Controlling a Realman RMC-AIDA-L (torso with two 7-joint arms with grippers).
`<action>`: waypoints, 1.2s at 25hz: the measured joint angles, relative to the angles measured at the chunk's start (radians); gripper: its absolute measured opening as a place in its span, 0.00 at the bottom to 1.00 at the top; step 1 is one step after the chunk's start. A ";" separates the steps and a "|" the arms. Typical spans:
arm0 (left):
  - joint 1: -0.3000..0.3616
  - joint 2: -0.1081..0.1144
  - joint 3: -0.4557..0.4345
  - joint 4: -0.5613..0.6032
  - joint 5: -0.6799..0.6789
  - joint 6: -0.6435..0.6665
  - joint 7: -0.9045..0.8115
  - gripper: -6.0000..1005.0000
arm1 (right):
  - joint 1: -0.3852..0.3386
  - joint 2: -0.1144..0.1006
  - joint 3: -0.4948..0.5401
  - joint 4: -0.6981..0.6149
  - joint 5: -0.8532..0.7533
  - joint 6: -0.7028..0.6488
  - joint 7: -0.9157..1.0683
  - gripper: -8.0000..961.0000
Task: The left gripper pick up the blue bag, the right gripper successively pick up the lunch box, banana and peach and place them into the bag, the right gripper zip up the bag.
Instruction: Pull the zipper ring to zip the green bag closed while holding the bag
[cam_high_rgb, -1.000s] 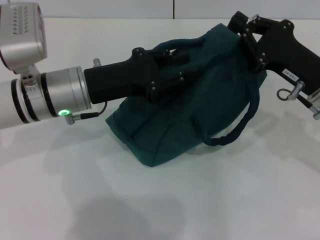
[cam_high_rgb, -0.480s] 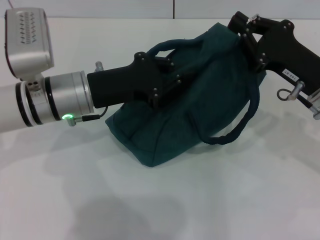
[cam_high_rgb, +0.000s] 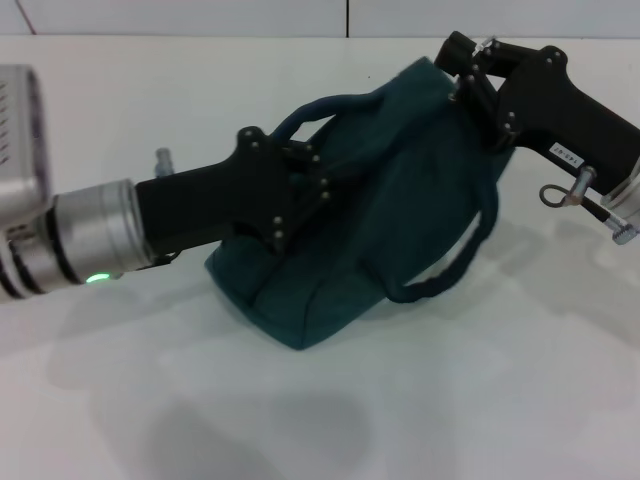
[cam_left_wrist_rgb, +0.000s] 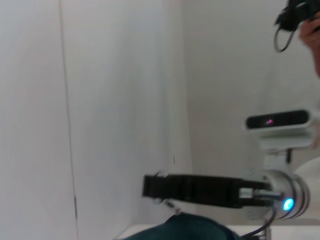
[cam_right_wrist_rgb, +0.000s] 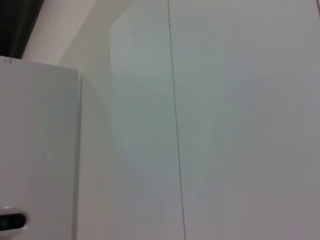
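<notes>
left claw (cam_high_rgb: 318, 190) clamped on the blue bag (cam_high_rgb: 400, 210); right claw (cam_high_rgb: 462, 72) at its far top corner, grip unclear. zipping step; next, pull along.

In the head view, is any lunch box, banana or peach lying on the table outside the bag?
No, only the blue bag lies on the white table.

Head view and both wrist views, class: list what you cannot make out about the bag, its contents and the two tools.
- Bag contents: head view, hidden by its own cloth; lunch box, banana and peach show nowhere.
- Zip: head view, covered by both tools.
- Left tool: head view, fingertips lost against the bag top.
- Right tool: head view, fingertips buried at the bag's far corner.
- Left wrist view: only a sliver of bag, cut by the edge.
- Right wrist view: only wall.
</notes>
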 joint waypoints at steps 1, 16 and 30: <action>0.011 0.000 0.000 0.000 -0.011 0.009 0.015 0.05 | 0.000 0.000 0.000 0.000 0.000 0.000 0.009 0.03; 0.054 0.025 -0.025 -0.004 -0.054 -0.035 0.030 0.05 | -0.020 -0.002 0.008 0.015 0.097 0.078 0.022 0.03; 0.051 0.010 -0.104 -0.008 -0.070 -0.079 0.027 0.05 | -0.015 -0.008 0.004 0.026 0.100 0.159 0.100 0.05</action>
